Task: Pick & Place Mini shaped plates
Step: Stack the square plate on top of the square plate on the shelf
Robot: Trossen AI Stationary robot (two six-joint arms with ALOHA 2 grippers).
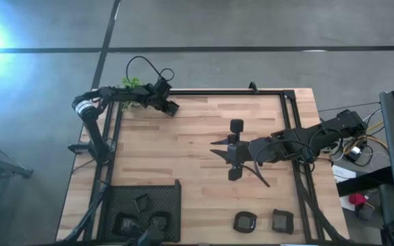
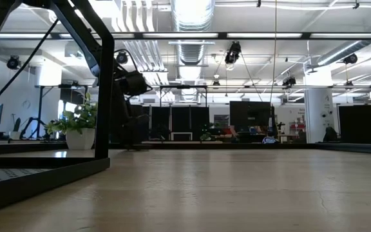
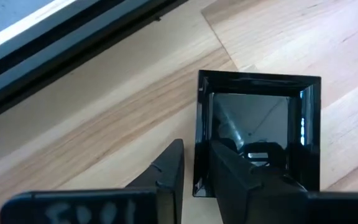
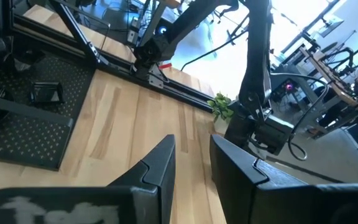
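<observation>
My left gripper (image 1: 169, 106) is at the table's far left, near the green plant (image 1: 130, 82), and is part open around one wall of a glossy black square mini plate (image 3: 257, 124). My right gripper (image 1: 217, 148) hangs high over the middle of the table, open with nothing between its fingers (image 4: 191, 146). Two more mini plates (image 1: 245, 221) (image 1: 282, 220) lie on the wood by the near edge. Others (image 1: 142, 203) (image 1: 157, 221) lie in the black mesh tray (image 1: 169, 191) at the near left corner. My left gripper is astride one side wall of the square plate, not yet gripping it (image 3: 201, 165), with one finger (image 3: 241, 174) inside the dish and the other (image 3: 166, 171) outside it. The fingers slant down from above. I cannot tell whether the plate's underside touches the wood.
A black metal frame (image 1: 217, 92) runs along the table's far edge and down both sides (image 1: 299, 171). The potted plant (image 2: 76, 122) stands at the far left corner. Bare wood lies between the two arms.
</observation>
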